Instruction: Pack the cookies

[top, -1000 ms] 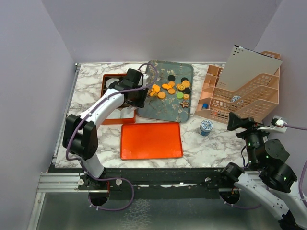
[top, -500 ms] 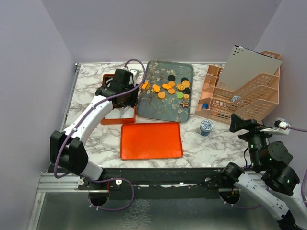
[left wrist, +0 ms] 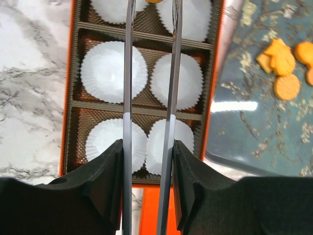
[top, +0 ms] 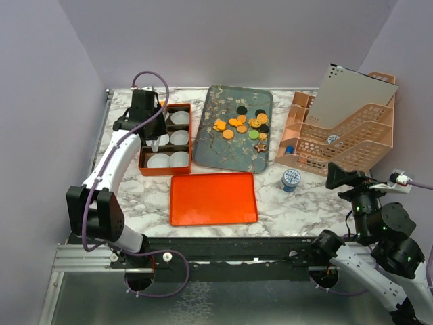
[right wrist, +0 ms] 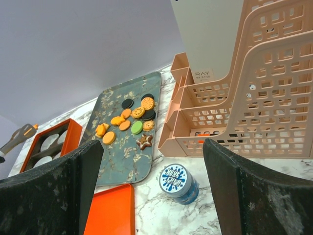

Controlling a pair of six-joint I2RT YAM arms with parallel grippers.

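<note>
Liners (left wrist: 113, 72) lie straight below the left fingers (left wrist: 128, 73): six white paper cups in the orange box (left wrist: 71, 98) at the upper left of the top view, two to each of three compartments. Those fingers are clamped on what looks like one orange cookie (left wrist: 154, 1). Only a sliver of it shows at the top edge of the wrist view, above the gap between the two liners of the top row. The box's long axis runs along the fingers, so I judge the coming move to be a short drop, nudged left or right to land in a cup and not between two. Right of the box, the tray (top: 223, 154) holds the loose cookies (top: 233, 125): three black, one green, one brown star and about nine orange, though overlap makes that count unsure. Below the tray lies one orange lid (top: 213, 198); further right are one blue tin (top: 291, 179) and one pink rack (top: 352, 135). At the lower right the right fingers (right wrist: 254, 191) stand wide apart, holding nothing, well away from the box; the left arm is much nearer
</note>
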